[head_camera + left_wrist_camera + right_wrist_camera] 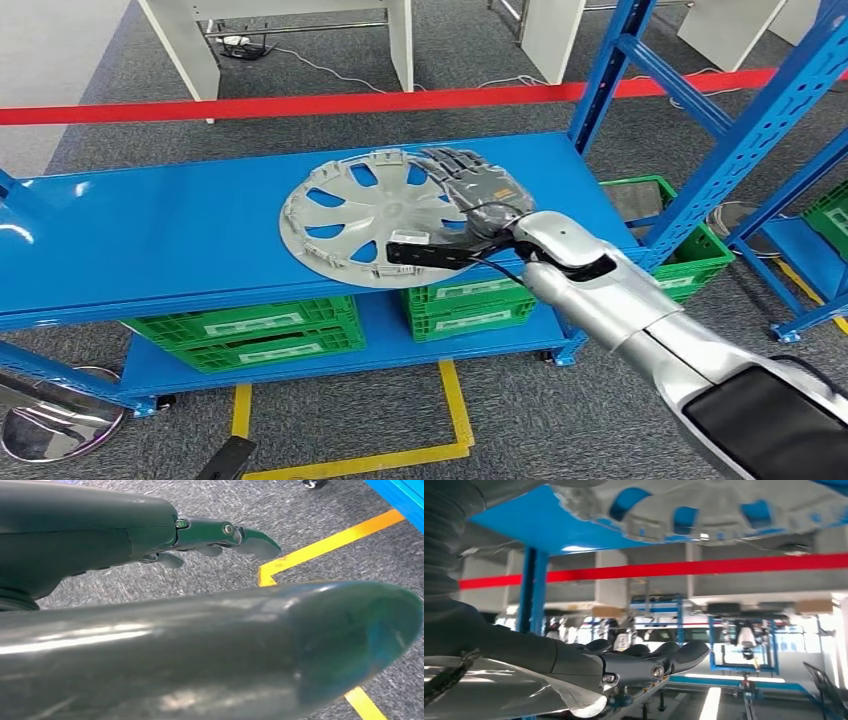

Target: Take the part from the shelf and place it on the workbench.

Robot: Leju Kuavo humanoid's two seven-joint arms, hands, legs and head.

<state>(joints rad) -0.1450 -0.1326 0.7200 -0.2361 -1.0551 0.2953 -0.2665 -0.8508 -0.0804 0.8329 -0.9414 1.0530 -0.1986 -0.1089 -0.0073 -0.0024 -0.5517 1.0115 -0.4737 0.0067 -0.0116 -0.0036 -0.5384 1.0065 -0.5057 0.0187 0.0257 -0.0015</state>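
Observation:
The part is a silver hubcap (365, 215) lying flat on the blue shelf top (150, 230), near its middle. My right hand (478, 185) reaches over the hubcap's right edge, fingers stretched flat and holding nothing. In the right wrist view the fingers (649, 662) stand a little apart from the hubcap (724, 505), with a gap between them. My left hand (215, 537) hangs over the grey floor with its fingers nearly straight and nothing in them.
Green crates (260, 330) (470, 300) sit on the lower shelf, another (680, 240) to the right. Blue rack uprights (770, 130) rise at the right. A red tape line (300, 103) crosses behind the shelf. Yellow floor lines (450, 400) mark the carpet in front.

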